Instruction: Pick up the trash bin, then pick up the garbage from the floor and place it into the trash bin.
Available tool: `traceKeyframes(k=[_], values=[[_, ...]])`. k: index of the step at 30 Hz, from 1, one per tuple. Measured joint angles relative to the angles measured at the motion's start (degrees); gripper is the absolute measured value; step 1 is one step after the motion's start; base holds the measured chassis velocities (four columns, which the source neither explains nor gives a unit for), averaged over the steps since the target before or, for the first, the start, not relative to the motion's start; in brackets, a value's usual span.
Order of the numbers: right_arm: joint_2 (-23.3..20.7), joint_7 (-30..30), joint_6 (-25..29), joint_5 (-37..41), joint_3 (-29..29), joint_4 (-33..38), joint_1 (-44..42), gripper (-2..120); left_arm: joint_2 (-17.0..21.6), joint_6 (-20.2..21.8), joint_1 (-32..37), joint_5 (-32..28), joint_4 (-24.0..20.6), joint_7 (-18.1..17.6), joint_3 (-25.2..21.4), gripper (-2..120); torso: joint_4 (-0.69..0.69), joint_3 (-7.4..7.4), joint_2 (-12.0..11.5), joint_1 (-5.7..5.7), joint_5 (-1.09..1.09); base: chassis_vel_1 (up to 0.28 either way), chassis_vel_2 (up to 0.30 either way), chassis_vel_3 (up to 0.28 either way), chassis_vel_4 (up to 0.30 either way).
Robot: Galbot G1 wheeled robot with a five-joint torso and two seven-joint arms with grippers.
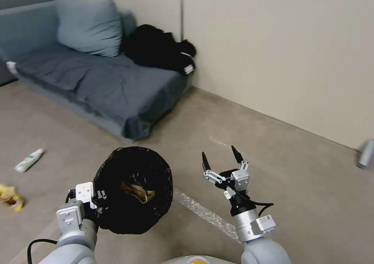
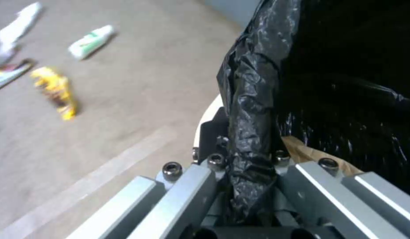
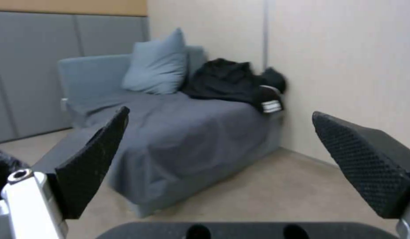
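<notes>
My left arm is bent in low on my left side, and my left gripper [image 1: 102,202] is pinched on the rim of the trash bin [image 1: 134,190], its fingers clamping the crinkly black liner [image 2: 251,109] where it folds over the white edge. The bin hangs off the floor, tilted so its mouth faces up toward my head, and one brown crumpled wrapper [image 1: 137,190] lies inside it.

My right arm reaches forward on the right, forearm angled up, and my right gripper [image 1: 221,158] is spread wide and empty, pointing toward the grey sofa [image 1: 117,96] with one blue-grey pillow [image 1: 89,25] and a heap of black clothes [image 1: 159,48].

On the floor to the left of the bin I count four pieces of litter near each other: one white-and-green bottle [image 1: 29,160], one yellow snack wrapper [image 1: 11,197], one white scrap, and one flattened cup or wrapper [image 2: 8,74]. All lie well apart from both grippers.
</notes>
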Motion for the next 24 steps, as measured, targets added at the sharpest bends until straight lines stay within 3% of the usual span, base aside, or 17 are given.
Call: traceKeyframes(k=[9, 24], values=[[1.69, -0.23, -0.39, -1.05, -1.04, -2.12, 0.26, 100, 0.87, -0.18, -1.06, -0.62, 1.06, 0.04, -0.34, 0, -0.01, 0.0, 0.0, 0.0, 0.01, 0.127, 0.13, 0.13, 0.124], [0.26, -0.7, -0.99, 0.3, -0.42, -3.62, 2.97, 100, -0.4, -0.34, -1.44, 0.17, 1.08, 0.11, 0.21, 0, 0.01, 0.0, 0.0, 0.0, 0.01, 0.128, 0.126, 0.126, 0.122]])
